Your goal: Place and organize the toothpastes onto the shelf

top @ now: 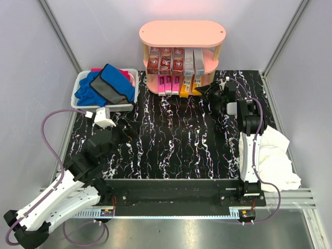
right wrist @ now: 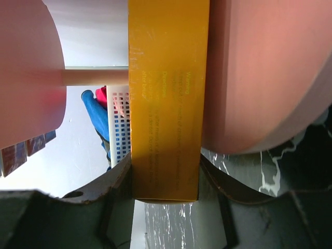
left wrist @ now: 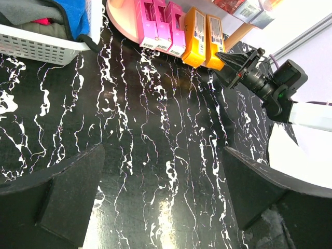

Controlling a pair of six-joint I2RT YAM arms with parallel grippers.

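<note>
The right gripper (right wrist: pixel 166 182) is clamped on an orange toothpaste box (right wrist: pixel 168 98) at the right end of the shelf's (top: pixel 181 32) bottom tier, while the left gripper (left wrist: pixel 163 155), jaws fully apart, hangs in front of the shelf.

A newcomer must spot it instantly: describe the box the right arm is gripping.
Find the salmon-pink three-tier shelf at the far edge of the table; look along its bottom tier. The orange toothpaste box is rightmost there, the only one clamped in the right end effector.

Glossy black marbled tabletop (top: pixel 171 140), matt pink shelf (top: pixel 181 32), smooth orange cardboard box (right wrist: pixel 168 98).
</note>
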